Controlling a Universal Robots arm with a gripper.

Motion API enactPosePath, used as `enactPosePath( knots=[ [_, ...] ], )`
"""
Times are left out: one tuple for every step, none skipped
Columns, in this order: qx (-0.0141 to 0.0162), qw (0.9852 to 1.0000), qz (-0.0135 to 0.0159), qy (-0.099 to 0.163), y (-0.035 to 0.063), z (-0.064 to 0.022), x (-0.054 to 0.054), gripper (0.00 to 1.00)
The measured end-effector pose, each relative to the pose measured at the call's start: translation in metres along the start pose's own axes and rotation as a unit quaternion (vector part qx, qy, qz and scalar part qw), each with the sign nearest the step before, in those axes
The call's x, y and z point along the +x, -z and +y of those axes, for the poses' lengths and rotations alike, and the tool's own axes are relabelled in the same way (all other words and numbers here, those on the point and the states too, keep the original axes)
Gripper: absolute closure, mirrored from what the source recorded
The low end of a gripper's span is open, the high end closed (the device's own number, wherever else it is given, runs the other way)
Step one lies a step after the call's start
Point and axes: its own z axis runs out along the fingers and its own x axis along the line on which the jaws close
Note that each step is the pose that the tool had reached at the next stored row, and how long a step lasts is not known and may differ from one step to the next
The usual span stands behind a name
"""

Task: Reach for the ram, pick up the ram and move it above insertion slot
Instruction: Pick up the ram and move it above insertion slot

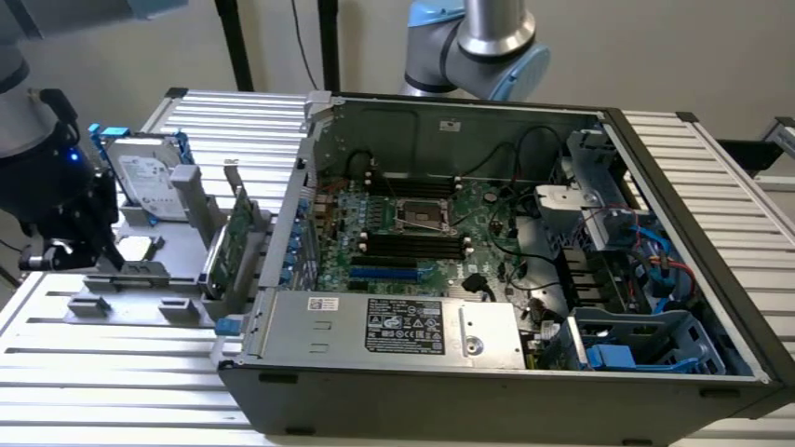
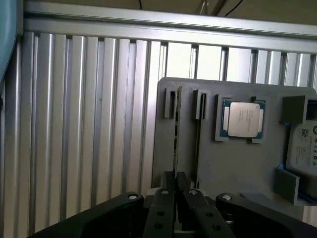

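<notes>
**A:** So, how far along is this?

**B:** Take the biggest thing first. The computer case (image 1: 435,405) lies open, well apart from the gripper (image 1: 74,247). The long black memory slots (image 1: 416,244) on its board look bare. I judge that nothing has been carried over there yet.

**A:** And closer in?

**B:** The gray tray (image 2: 237,168) lies directly under the gripper. A hard drive (image 1: 143,177) and a processor chip (image 2: 242,119) sit on it, off to one side of the fingers, and neither is being touched.

**A:** Where is the ram?

**B:** The ram (image 2: 176,139) hangs on edge from the fingers, raised out of its holder on that tray. It runs straight out ahead of the fingertips, and its near end sits between them. So the reach looks done. The lift looks under way, because the stick is up clear of the holder's uprights. The carry to above the slot is all left to do.

**A:** And the gripper itself?

**B:** It is very nearly closed. In the wrist view the jaws stand almost together, with only a sliver between them, and the ram's thin edge runs into that sliver. I read it as clamped on the ram rather than empty, though the fingers partly hide the contact itself.
</notes>
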Motion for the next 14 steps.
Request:
enactPosePath(
  knots=[
    [-0.0002,1.0000,0.0000,0.000,0.0045,-0.0013,0.000,0.87],
    [-0.0004,1.0000,0.0000,0.000,0.0091,-0.0030,0.000,0.87],
    [-0.0007,1.0000,0.0000,0.000,0.0136,-0.0050,0.000,0.87],
    [-0.0010,1.0000,0.0000,0.000,0.0183,-0.0075,0.000,0.87],
    [-0.0012,1.0000,-0.0001,0.000,0.0228,-0.0102,0.000,0.87],
    [-0.0013,1.0000,-0.0003,0.000,0.0274,-0.0132,0.000,0.87],
    [-0.0018,1.0000,-0.0003,0.000,0.0323,-0.0176,0.000,0.87],
    [-0.0025,1.0000,-0.0003,0.000,0.0369,-0.0218,0.000,0.87],
    [-0.0032,1.0000,-0.0004,0.000,0.0416,-0.0260,0.000,0.87],
    [-0.0039,1.0000,-0.0005,0.001,0.0463,-0.0305,0.000,0.87],
    [-0.0045,1.0000,-0.0006,0.001,0.0509,-0.0348,0.000,0.87],
    [-0.0051,1.0000,-0.0008,0.001,0.0554,-0.0392,0.000,0.87],
    [-0.0056,1.0000,-0.0010,0.001,0.0600,-0.0436,0.000,0.87],
    [-0.0062,1.0000,-0.0012,0.001,0.0646,-0.0480,0.000,0.87]
  ],
)
